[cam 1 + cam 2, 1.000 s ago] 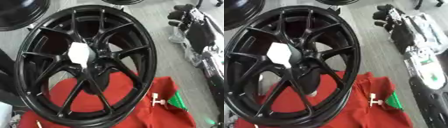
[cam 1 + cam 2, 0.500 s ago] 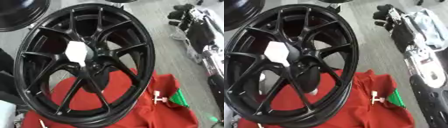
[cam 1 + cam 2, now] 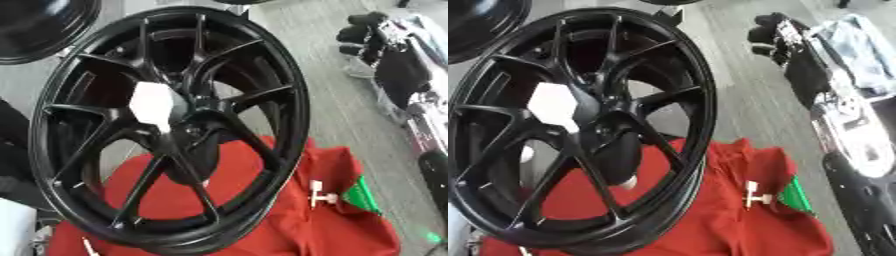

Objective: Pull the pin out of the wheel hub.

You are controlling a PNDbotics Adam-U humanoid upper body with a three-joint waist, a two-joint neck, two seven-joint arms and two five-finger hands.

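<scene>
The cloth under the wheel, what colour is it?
Red cloth, clearest in the left eye view.

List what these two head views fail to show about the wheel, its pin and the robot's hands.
- Pin: the white hexagonal piece covers the wheel hub in both views; no pin can be told.
- Right hand: dark and blurred; finger pose unclear.
- Left hand: in neither view.
- Small white part on the red cloth: too small to identify.
</scene>
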